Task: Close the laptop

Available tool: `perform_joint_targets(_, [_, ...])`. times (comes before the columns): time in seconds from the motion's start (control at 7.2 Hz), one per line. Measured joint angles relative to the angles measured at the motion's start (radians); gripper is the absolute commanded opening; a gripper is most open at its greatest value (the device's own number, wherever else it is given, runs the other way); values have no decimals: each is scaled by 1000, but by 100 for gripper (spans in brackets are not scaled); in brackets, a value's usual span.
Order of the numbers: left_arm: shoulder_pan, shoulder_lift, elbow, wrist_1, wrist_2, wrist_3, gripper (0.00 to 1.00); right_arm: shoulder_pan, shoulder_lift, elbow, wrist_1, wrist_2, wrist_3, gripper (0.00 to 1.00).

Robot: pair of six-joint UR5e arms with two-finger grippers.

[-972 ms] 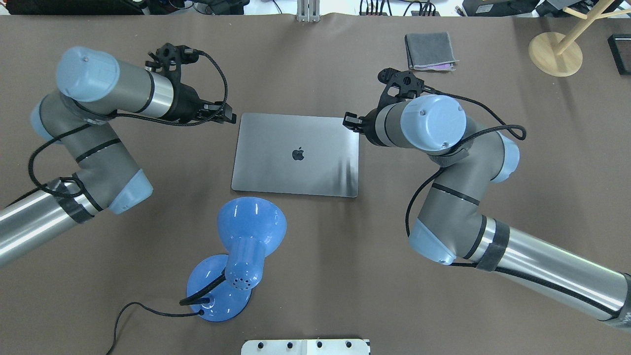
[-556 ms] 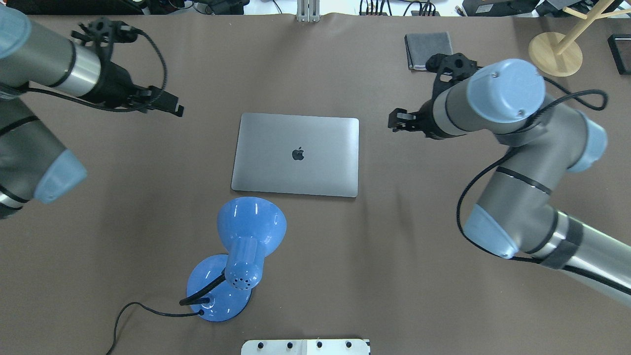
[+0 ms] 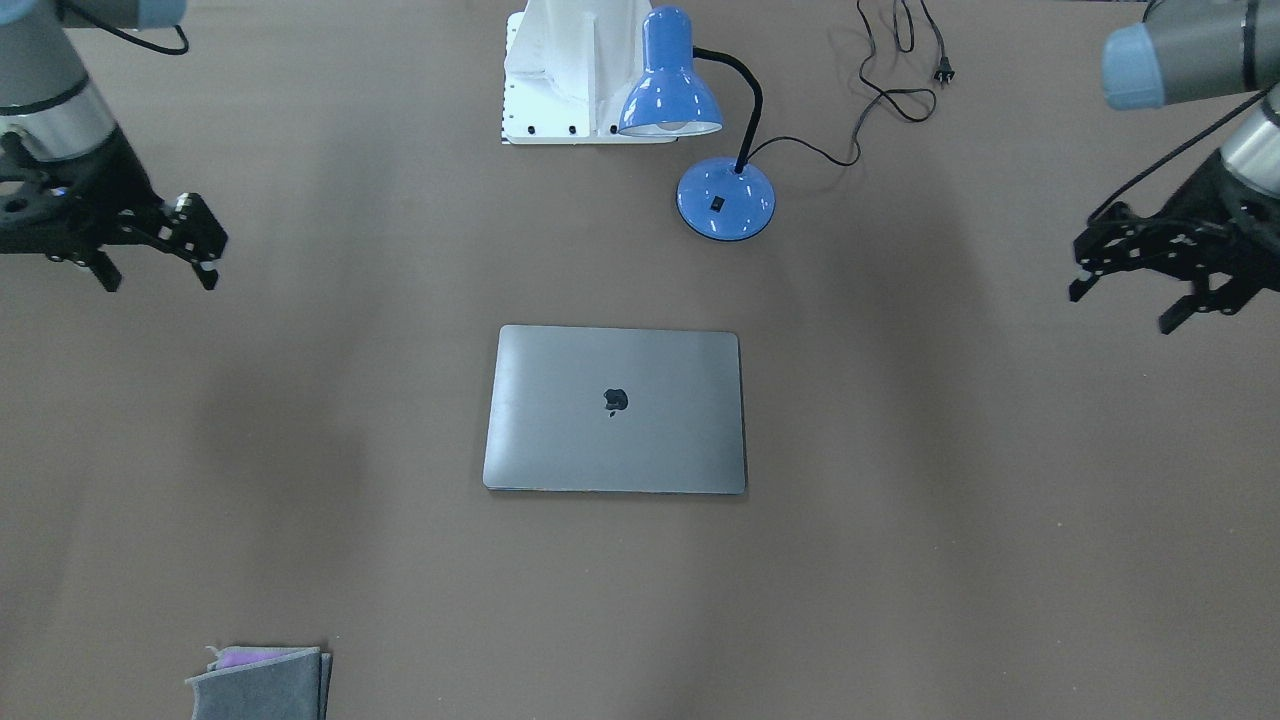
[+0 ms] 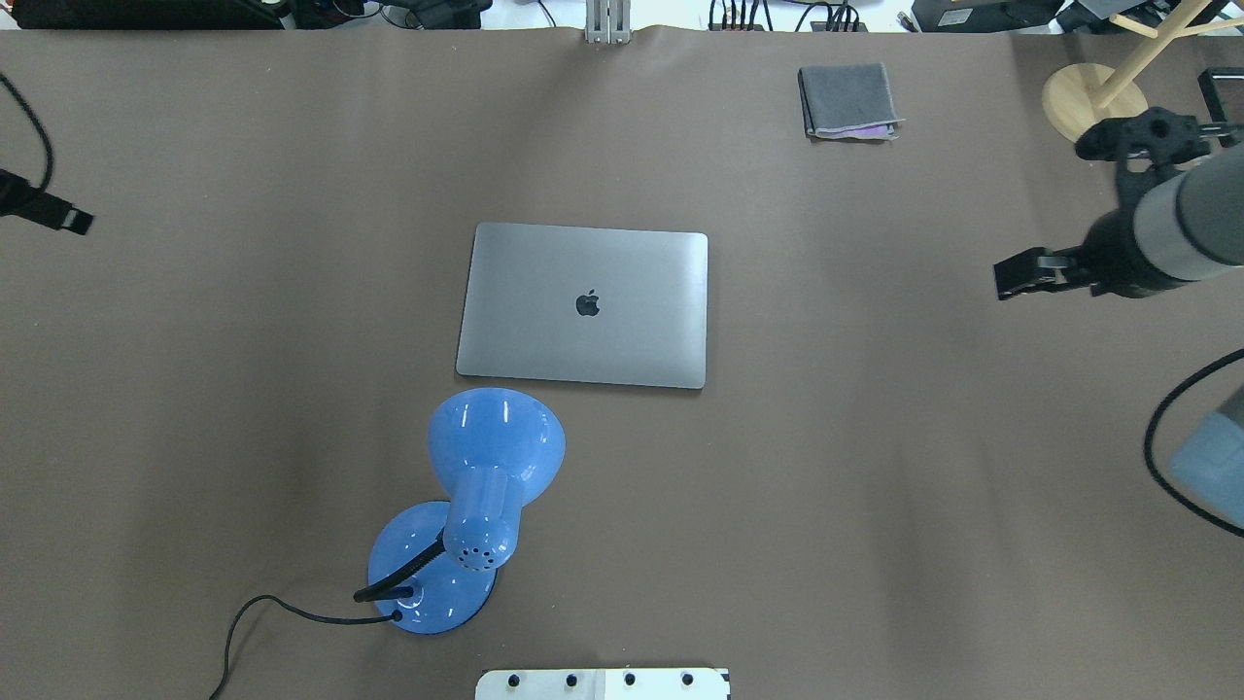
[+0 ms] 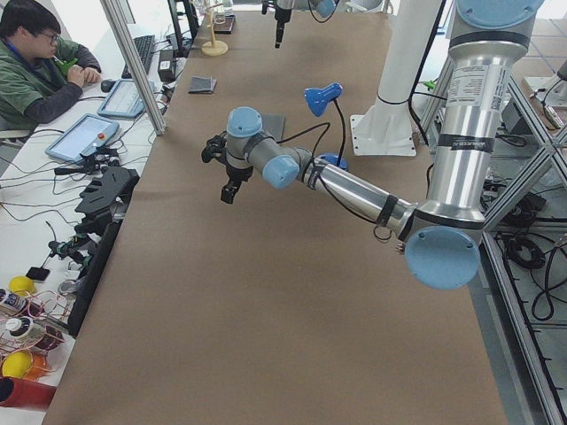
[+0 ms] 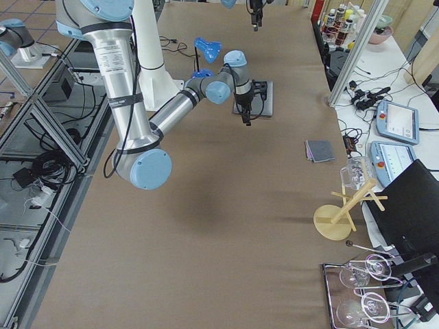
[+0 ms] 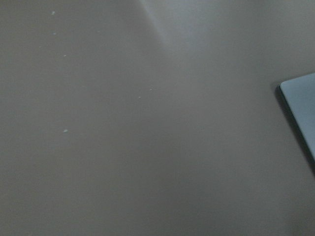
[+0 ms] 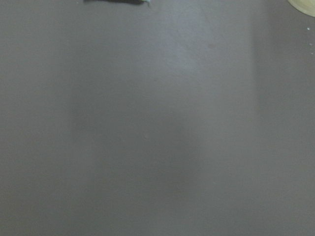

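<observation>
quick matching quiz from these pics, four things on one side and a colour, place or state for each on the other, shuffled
Things:
1. laptop
2. lamp
3. cloth
4. wooden stand

Descriptions:
a. blue, on the robot's side of the laptop
b. grey, folded, on the far side of the laptop from the robot
c. shut flat, lid logo facing up, in the middle
d. pale wood, far right corner in the overhead view

Pairs: 1-c, 2-a, 3-b, 4-d
</observation>
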Motion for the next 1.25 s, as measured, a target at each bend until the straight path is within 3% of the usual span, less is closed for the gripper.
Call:
perform_joint_targets(0.28, [-176, 37, -1, 229, -24, 334, 100, 187, -161, 8, -2, 130, -310, 100])
perform_joint_targets(0.56, [-308, 126, 1, 335, -32, 471, 100, 345, -332, -1, 0, 197, -597, 100])
perform_joint_targets(0.83, [-347, 226, 40, 311, -31, 495, 99, 426, -418, -67, 2, 219, -680, 100])
perform_joint_targets(1.25, [-370, 296, 36, 266, -24, 497, 99, 467, -431, -110, 3, 272, -687, 100])
